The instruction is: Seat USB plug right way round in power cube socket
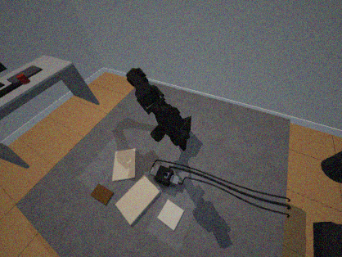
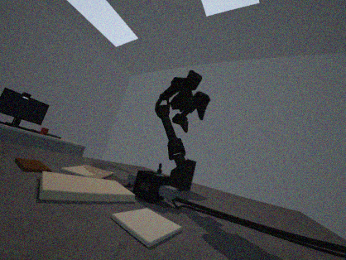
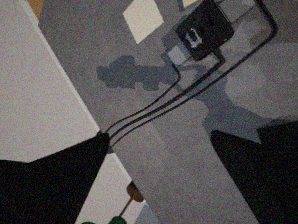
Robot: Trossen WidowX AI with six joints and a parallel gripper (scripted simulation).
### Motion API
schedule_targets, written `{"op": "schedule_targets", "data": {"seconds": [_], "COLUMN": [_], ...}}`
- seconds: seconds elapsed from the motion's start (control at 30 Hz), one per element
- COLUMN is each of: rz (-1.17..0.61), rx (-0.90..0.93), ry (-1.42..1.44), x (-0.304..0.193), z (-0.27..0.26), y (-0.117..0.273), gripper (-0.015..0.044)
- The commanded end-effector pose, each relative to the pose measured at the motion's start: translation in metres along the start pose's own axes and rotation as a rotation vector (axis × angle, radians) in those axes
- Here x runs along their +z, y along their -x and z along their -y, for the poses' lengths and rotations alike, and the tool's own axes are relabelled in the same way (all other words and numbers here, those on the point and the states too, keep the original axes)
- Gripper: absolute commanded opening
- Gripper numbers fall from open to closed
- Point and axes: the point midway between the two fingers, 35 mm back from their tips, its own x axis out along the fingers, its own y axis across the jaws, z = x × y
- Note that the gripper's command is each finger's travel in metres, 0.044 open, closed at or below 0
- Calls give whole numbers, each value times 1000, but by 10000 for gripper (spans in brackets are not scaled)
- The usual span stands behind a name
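Note:
The black power cube (image 1: 162,178) (image 2: 146,185) (image 3: 212,24) stands on the grey surface, with pale plugs on its sides. On its top face is a small light-edged shape (image 3: 193,37) at the socket; a small dark upright piece (image 2: 160,168), likely the USB plug, shows above the cube in the exterior view. Which way round it is and how deep it sits cannot be told. My gripper (image 2: 194,125) (image 3: 159,136) is open and empty, high above the cube and away from it. In the top view its fingers merge with the dark arm.
Black cables (image 1: 229,185) (image 2: 248,225) (image 3: 150,111) run from the cube to the edge. Near the cube lie a thick cream block (image 1: 137,200) (image 2: 84,188), a pale flat block (image 1: 171,214) (image 2: 146,225) (image 3: 143,20), another cream piece (image 1: 123,164) and a brown block (image 1: 102,194) (image 2: 32,165).

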Motion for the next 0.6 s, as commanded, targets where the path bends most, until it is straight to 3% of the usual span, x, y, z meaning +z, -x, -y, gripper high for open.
{"op": "schedule_targets", "data": {"seconds": [0.0,0.27,0.57], "rz": [91,310,315], "rx": [-176,-395,-399], "ry": [-328,-861,-869], "x": [49,116,114], "z": [7,33,35], "y": [-44,-118,-119], "gripper": [440,440,440]}}
